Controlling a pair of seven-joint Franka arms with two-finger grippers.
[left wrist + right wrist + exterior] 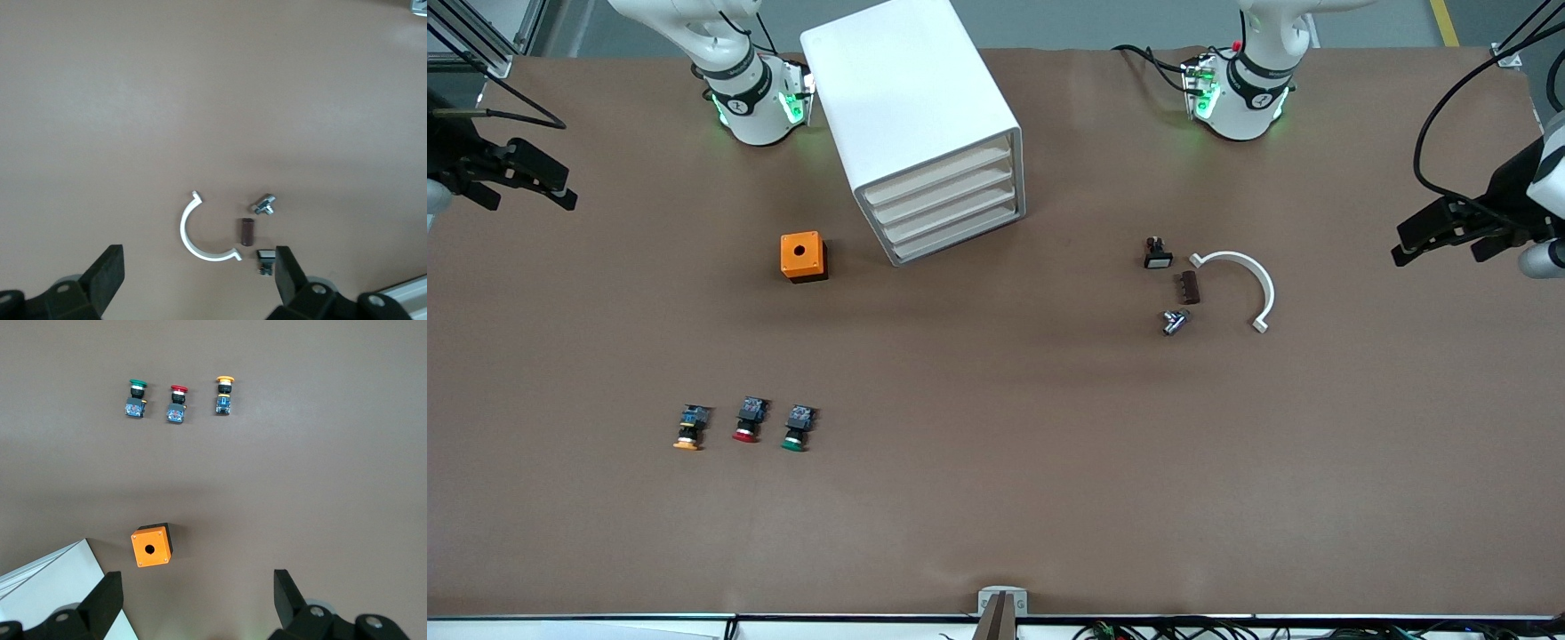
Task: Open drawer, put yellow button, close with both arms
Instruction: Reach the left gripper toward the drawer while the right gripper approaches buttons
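Both arms are waiting wide; left end effector [1440,233] and right end effector [520,173] spread, empty; the drawer cabinet [925,124] is sitting shut, so hook a drawer front squarely before fetching the yellow button [689,427].

My brown bench [996,462] carries a drawer unit [925,133], orange box [803,256], yellow button [690,426], red button [749,419], green button [797,427], white clamp [1245,283] and small parts, none between any fingers.

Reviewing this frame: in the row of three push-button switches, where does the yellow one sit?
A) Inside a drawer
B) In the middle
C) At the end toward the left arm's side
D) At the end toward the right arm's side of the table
D: the yellow button ends the row toward the right arm's end of the table, with the red switch in the middle and the green switch at the row's opposite end; all drawers of the white cabinet are shut.
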